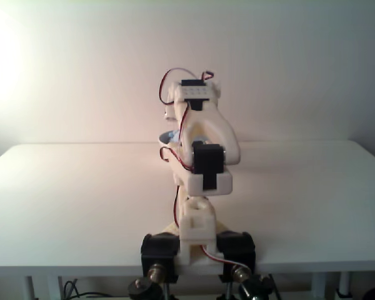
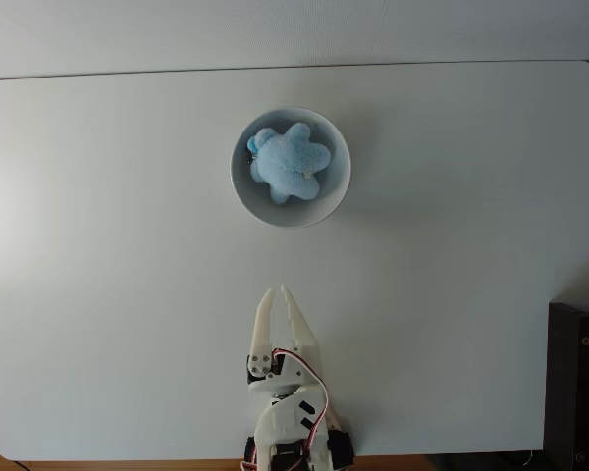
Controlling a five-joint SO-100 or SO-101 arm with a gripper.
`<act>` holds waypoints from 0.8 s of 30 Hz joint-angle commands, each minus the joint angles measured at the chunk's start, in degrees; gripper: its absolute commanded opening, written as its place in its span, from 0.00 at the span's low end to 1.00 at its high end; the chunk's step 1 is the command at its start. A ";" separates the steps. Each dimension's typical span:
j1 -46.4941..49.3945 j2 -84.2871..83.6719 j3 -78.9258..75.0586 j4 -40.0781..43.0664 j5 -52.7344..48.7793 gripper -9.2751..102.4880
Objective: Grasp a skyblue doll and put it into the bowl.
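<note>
The skyblue doll (image 2: 291,163) lies inside the bowl (image 2: 338,201), which stands on the white bench (image 2: 98,294) nearer to the far edge, about in the middle between the left and right edges in the fixed view from above. In the other fixed view, a part of the bowl's rim (image 1: 164,136) shows behind the arm.

The claw (image 2: 278,292) is near the front edge, well apart from the bowl, and points toward it. Its fingers are almost pressed together with a thin gap, and it holds nothing.

The doll looks soft, light and plush, so it probably yields under pressure and does not break. Its thick middle body seems the best place to take hold, because the small limbs may slip out. The task looks finished.
</note>
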 commanded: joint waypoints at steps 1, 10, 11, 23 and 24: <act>-0.26 16.79 3.78 0.35 0.26 0.10; 0.44 16.79 14.50 0.44 -0.35 0.10; 0.44 16.61 14.77 0.70 -0.53 0.10; 0.70 16.70 14.85 19.86 -0.53 0.10; 0.70 16.70 14.85 20.57 -0.53 0.10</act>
